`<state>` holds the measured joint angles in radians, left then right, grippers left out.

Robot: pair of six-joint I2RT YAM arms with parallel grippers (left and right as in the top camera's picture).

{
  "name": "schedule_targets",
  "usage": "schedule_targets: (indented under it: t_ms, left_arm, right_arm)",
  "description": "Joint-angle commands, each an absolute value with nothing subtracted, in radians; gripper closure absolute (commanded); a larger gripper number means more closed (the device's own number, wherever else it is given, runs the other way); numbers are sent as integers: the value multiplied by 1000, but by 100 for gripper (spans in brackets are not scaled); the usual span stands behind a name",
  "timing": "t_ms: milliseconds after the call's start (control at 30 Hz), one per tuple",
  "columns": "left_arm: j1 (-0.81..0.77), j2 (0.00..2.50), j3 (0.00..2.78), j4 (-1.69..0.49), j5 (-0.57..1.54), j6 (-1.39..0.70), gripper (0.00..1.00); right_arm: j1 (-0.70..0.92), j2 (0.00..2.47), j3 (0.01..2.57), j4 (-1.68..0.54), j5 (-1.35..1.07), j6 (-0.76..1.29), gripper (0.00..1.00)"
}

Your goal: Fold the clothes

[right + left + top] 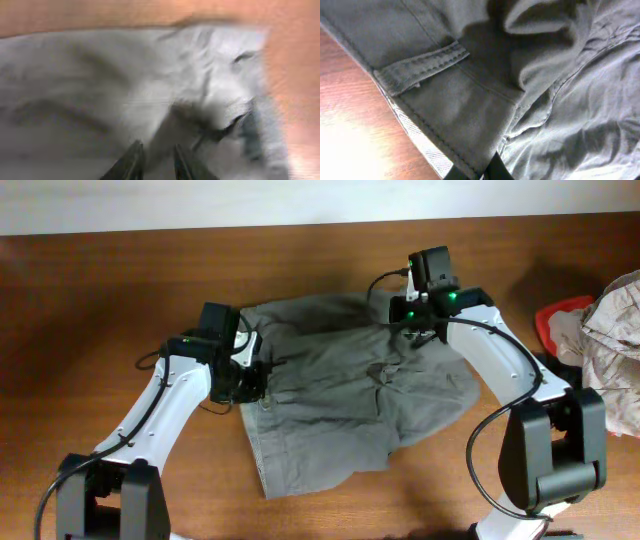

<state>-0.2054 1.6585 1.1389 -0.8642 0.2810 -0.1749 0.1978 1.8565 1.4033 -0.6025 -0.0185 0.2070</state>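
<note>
The clothes, grey-olive shorts (340,395), lie spread and wrinkled on the wooden table (100,300). My left gripper (250,380) sits at their left edge. In the left wrist view it (481,172) is shut on the waistband (455,135), just below a belt loop (420,67). My right gripper (415,330) is above the shorts' far right corner. The right wrist view is blurred. There the right gripper (159,160) has its dark fingers (131,161) slightly apart above the grey cloth (100,90).
A heap of other garments lies at the right edge of the table, red (560,320) and pale beige (615,330). Both arm bases stand at the near edge. Bare wood shows to the left of the shorts (345,100).
</note>
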Motion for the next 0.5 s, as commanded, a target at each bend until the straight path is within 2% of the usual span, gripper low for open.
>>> schedule_targets:
  t_ms: [0, 100, 133, 167, 233, 333, 467]
  left_arm:
    - [-202, 1638, 1147, -915, 213, -126, 100]
    - [-202, 1638, 1147, -937, 190, -126, 100]
    - [-202, 1638, 1147, -938, 194, -126, 100]
    - [-202, 1638, 1147, -931, 206, -126, 100]
    - [-202, 1638, 1148, -920, 233, -126, 100]
    - [-202, 1637, 1158, -917, 232, -126, 100]
    - [-202, 1637, 1159, -916, 232, -126, 100]
  right_arm:
    - [171, 1865, 1464, -591, 152, 24, 76]
    - [144, 1865, 1530, -616, 159, 4, 76]
    - [136, 1865, 1554, -648, 94, 4, 73]
    - [131, 1865, 1575, -704, -4, 3, 65]
    - [131, 1865, 1578, -796, -105, 9, 29]
    - [130, 1880, 1562, -860, -101, 115, 30]
    - [128, 1955, 1555, -832, -55, 137, 30]
